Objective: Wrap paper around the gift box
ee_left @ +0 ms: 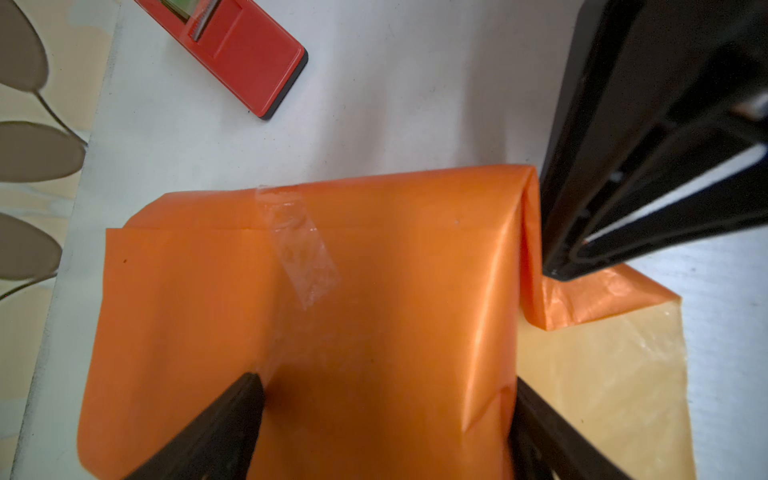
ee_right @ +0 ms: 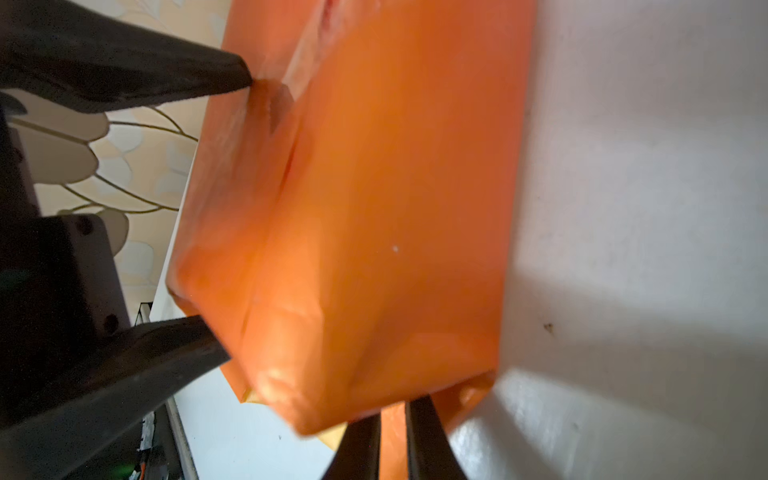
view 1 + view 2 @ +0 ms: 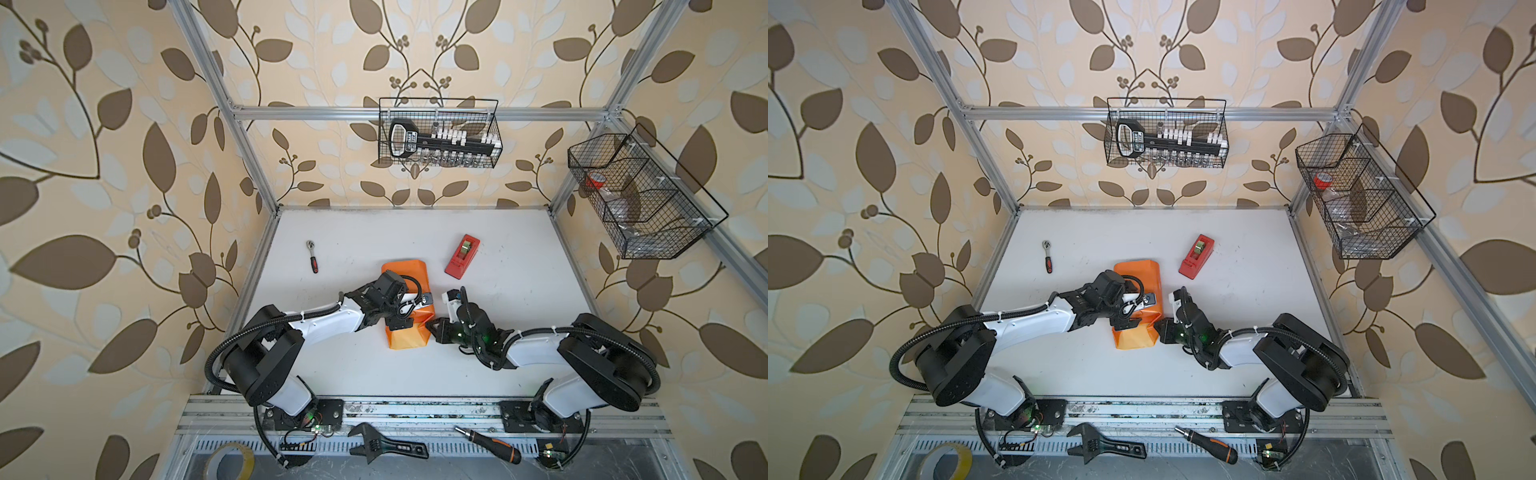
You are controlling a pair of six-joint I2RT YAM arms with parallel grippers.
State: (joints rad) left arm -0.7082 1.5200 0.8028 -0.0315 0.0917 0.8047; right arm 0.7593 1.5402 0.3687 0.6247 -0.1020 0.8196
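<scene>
White tabletop (image 3: 498,257) carries the paper (image 3: 409,272) mid-table as an orange parcel. Only the left wrist view shows clear tape (image 1: 299,249) on its seam, with the left gripper (image 1: 386,384) spread wide on top. The right wrist view alone shows the right gripper (image 2: 392,411) pinching a flap.

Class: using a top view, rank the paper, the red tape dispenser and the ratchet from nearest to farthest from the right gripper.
From the right gripper:
1. paper, pinched between its fingers.
2. red tape dispenser, behind it.
3. ratchet, far back left.
</scene>
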